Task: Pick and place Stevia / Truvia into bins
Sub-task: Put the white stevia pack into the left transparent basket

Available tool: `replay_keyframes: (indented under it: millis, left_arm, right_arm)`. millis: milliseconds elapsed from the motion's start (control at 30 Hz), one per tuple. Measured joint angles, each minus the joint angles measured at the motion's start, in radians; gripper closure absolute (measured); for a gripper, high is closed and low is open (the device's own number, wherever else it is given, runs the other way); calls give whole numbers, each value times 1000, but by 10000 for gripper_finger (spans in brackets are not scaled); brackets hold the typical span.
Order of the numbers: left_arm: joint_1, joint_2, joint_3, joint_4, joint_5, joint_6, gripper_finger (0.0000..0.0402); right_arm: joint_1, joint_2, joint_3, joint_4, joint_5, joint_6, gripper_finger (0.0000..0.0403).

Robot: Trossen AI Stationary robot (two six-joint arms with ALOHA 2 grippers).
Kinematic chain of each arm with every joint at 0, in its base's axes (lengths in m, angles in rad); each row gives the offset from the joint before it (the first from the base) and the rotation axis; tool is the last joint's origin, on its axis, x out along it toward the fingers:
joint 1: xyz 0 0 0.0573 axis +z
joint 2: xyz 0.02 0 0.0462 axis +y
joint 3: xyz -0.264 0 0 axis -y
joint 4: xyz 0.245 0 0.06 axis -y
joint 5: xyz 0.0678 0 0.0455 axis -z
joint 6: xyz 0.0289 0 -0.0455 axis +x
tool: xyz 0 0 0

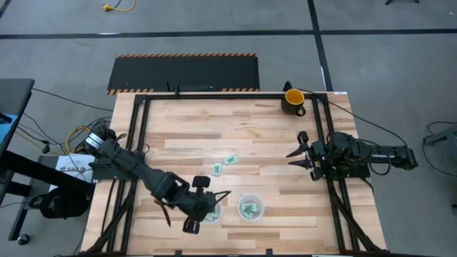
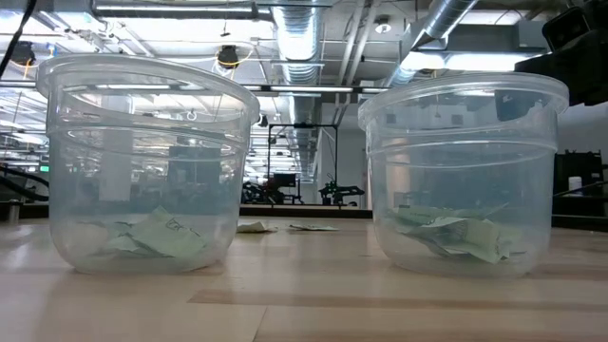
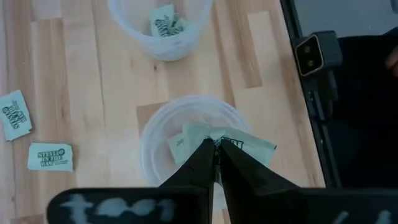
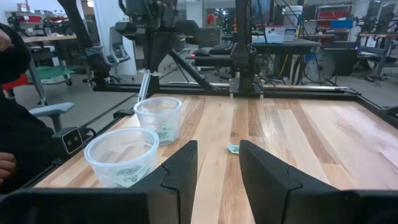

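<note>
Clear plastic bins [image 1: 250, 207] are seen low in the high view, packets inside. Above the left-hand bin [image 1: 211, 212] the left gripper [image 1: 211, 203] is pressed together. Loose Stevia packets [image 1: 230, 160] lie mid-table. At right, the right gripper [image 1: 300, 152] is held spread.

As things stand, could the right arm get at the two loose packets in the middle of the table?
Probably yes: the right hand is open at the table's right edge, with bare wood between it and the packets.

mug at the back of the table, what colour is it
The mug is yellow inside its rim with a black body and handle; the high view shows it best.
</note>
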Motion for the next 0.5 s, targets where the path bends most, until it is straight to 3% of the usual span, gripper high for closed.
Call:
replay_keyframes:
  millis: [500]
  left_arm:
    - [-27,51,0,28,-34,-18,395]
  right_arm:
    - [0,1,0,0,0,0,290]
